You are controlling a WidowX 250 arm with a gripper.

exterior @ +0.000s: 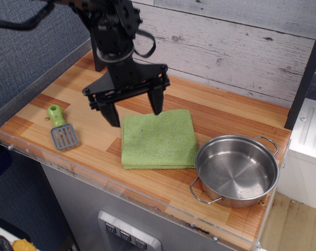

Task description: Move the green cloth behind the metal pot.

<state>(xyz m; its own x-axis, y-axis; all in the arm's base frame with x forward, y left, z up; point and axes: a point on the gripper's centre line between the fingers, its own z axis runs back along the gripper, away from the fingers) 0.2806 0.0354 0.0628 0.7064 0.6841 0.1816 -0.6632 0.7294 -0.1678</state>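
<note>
Pincer hovering wide over the cloth's back-left corner.
I'm seeing the green cloth lying flat on the counter, just left of the metal pot.

Wooden counter: cloth, pot, spatula.

The arm runs out of the picture at the top and left edges. The tool covers part of the tabletop behind it. The fingertips hang above the green cloth, not touching it.
</note>
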